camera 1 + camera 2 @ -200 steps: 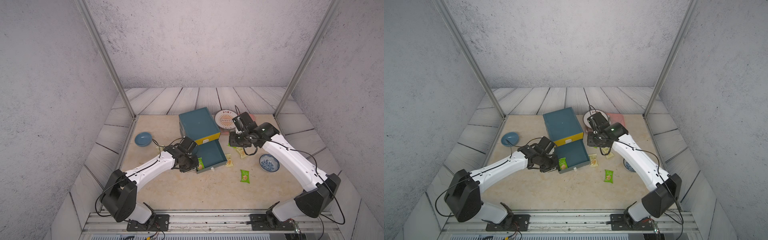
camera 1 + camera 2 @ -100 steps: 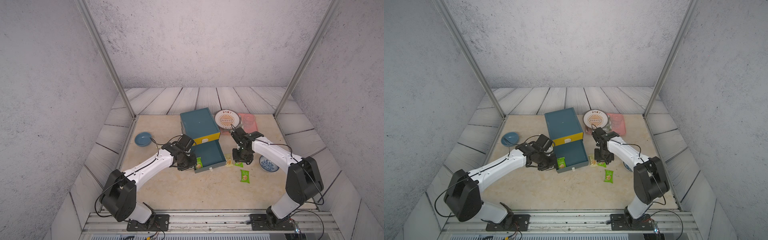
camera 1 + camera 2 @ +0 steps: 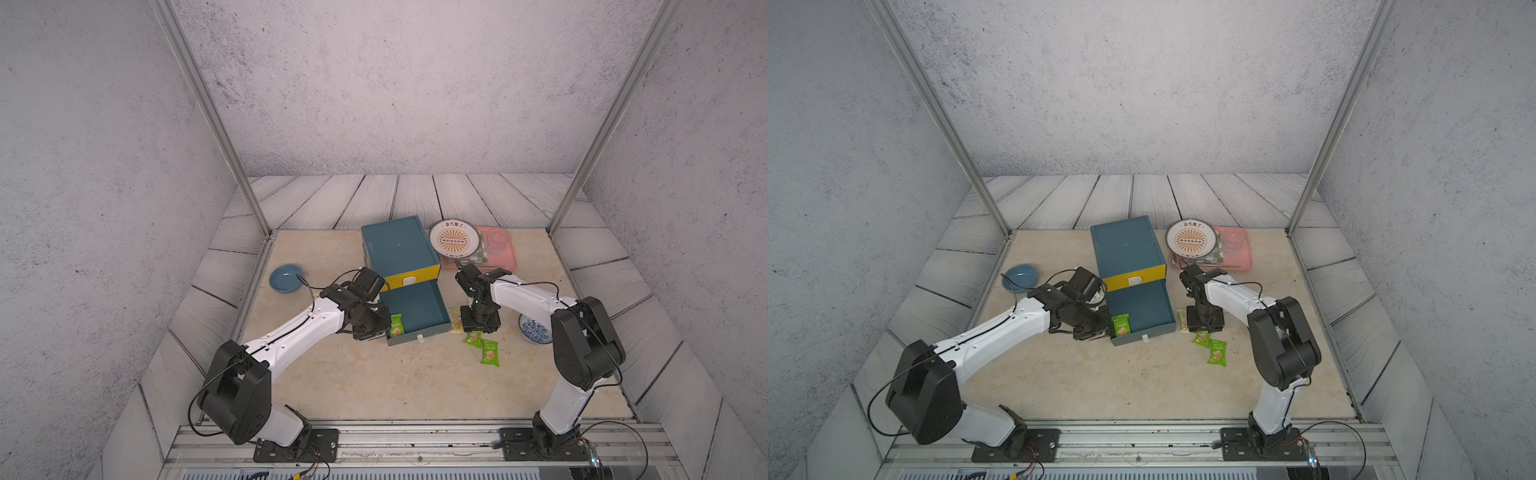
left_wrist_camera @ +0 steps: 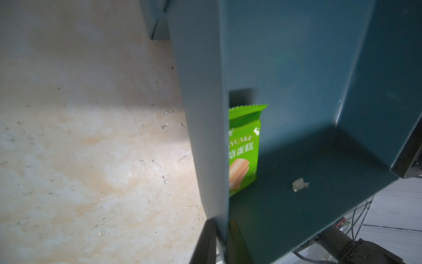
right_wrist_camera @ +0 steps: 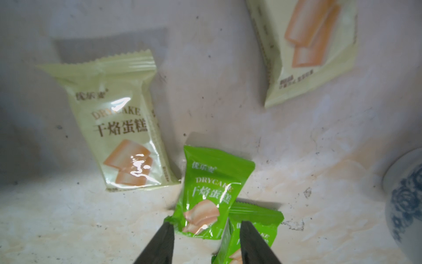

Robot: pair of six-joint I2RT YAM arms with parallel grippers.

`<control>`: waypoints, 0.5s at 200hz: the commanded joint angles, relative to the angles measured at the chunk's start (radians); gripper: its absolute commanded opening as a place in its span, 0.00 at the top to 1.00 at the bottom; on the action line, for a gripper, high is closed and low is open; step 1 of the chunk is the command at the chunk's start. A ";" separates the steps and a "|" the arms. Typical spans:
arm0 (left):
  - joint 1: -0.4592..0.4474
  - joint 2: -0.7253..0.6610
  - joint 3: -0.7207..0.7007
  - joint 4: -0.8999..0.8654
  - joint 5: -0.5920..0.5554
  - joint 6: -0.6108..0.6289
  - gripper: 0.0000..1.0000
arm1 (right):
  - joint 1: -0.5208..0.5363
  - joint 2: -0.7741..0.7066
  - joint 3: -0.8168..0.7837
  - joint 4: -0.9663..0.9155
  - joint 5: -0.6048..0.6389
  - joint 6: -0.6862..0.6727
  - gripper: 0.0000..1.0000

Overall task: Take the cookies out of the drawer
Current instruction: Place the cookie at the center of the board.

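Note:
The blue drawer (image 3: 415,309) (image 3: 1142,307) stands pulled out. One green cookie packet (image 3: 396,326) (image 3: 1121,325) (image 4: 244,148) leans against its left wall. My left gripper (image 3: 376,330) (image 4: 220,222) is shut on that wall, one finger on each side. Right of the drawer, on the table, lie a pale yellow packet (image 3: 456,319) (image 5: 118,128) and two green packets (image 3: 473,338) (image 3: 490,353). My right gripper (image 3: 478,328) (image 5: 206,225) hangs open just above them. The nearer green packet (image 5: 212,192) lies loose between its fingertips. Another pale yellow packet (image 5: 315,45) lies further off.
The blue cabinet (image 3: 399,245) with a shut yellow drawer (image 3: 411,272) stands behind the open drawer. A patterned bowl (image 3: 534,328) sits close to the right arm. A plate (image 3: 453,241) and a pink tray (image 3: 505,253) are at the back, a blue bowl (image 3: 286,278) at the left.
My right gripper came down to the table right of the drawer and opened, leaving a green packet there. The left gripper has kept its hold on the drawer wall.

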 commanded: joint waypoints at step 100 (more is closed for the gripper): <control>0.102 -0.029 0.034 -0.154 0.075 0.173 0.88 | 0.130 -0.157 0.294 -0.111 -0.206 0.022 0.45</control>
